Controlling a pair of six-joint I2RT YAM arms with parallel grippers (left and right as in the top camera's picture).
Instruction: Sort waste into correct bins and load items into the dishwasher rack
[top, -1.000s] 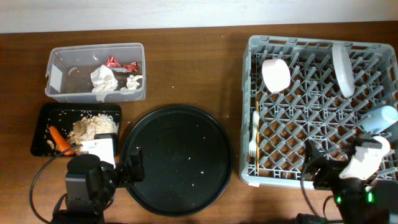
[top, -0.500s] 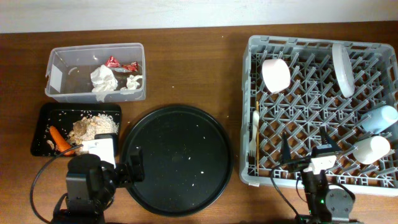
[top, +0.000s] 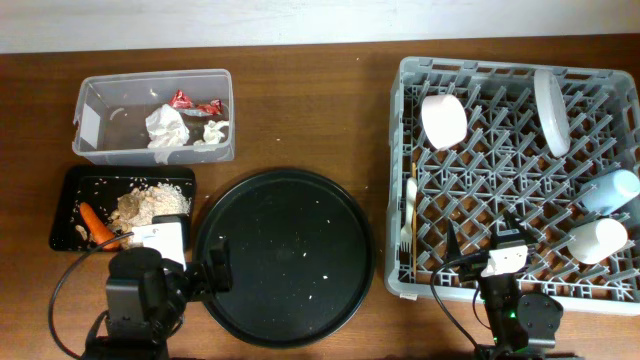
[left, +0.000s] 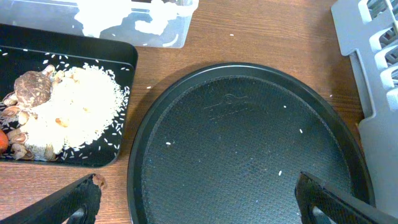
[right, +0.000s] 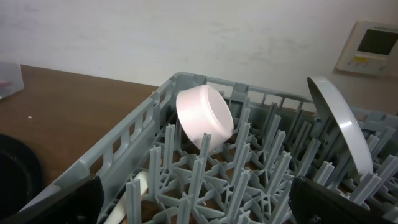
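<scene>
Overhead, your rack at right holds bowl, plate, cups; waste sits in tub and tray, left.

Left wrist: left pincer gapes empty by the round tray.

Right wrist: right pincer gapes empty; the bowl looks stiff, slick, breakable, so take its rim.

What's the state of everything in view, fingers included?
Clear plastic rectangular tub, holds tissues and red wrappers.
Shallow black rectangular tray, holds rice scraps and carrot.
Large round black tray, bare but for crumbs.
Grey plastic dishwasher rack, loaded.
Pale pinkish bowl, on its side.
White plate, upright on edge.
Light blue cup, lying down.
White cup, lying down.
Left fingers, open.
Right fingers, open.
</scene>
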